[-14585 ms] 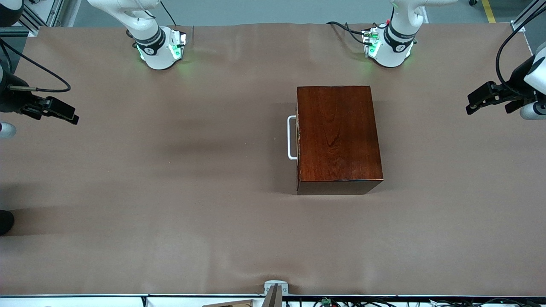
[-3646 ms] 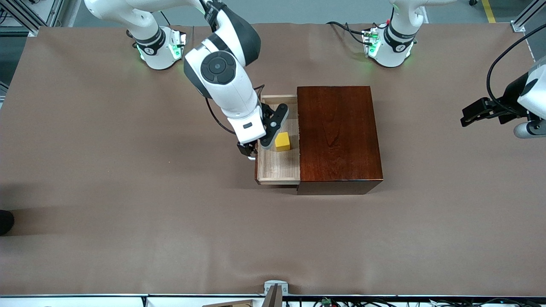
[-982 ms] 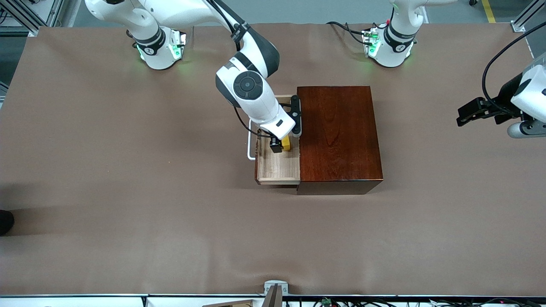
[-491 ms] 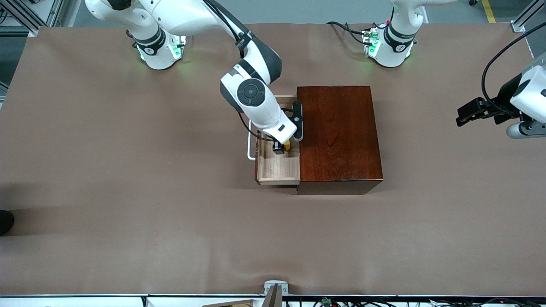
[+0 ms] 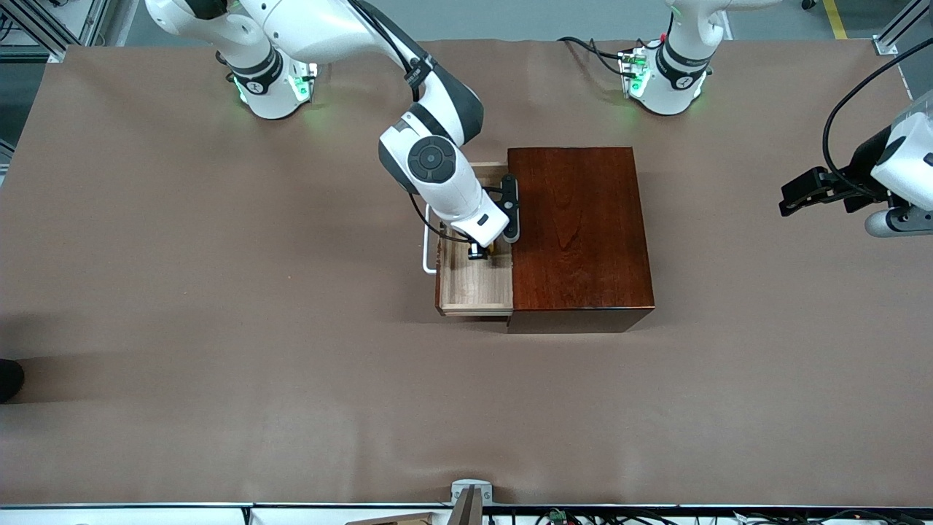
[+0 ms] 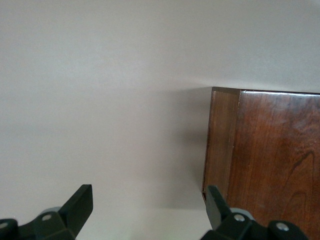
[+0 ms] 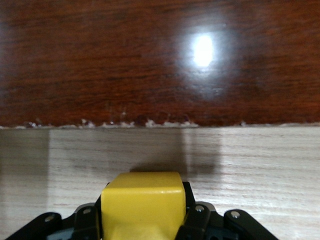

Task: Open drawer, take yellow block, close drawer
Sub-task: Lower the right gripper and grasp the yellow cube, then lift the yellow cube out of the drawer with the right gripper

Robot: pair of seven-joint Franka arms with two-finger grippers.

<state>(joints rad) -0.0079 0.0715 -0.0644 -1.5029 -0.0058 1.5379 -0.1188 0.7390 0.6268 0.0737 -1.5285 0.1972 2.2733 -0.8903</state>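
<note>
The drawer (image 5: 474, 281) is open. The right gripper (image 7: 142, 227) is down inside it, jaws squeezing the yellow block (image 7: 141, 205) between them — next, lift it straight up. The left gripper (image 6: 150, 220) waits, jaws apart.

Brown table cover (image 5: 219, 306); grey clamp (image 5: 466, 494) at near edge.

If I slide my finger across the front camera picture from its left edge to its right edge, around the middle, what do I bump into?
White U-shaped bar handle → pale light-wood drawer, where the right gripper holds the small bright-yellow block → glossy dark mahogany box → bare brown table → left gripper, waiting over the table's edge.
</note>
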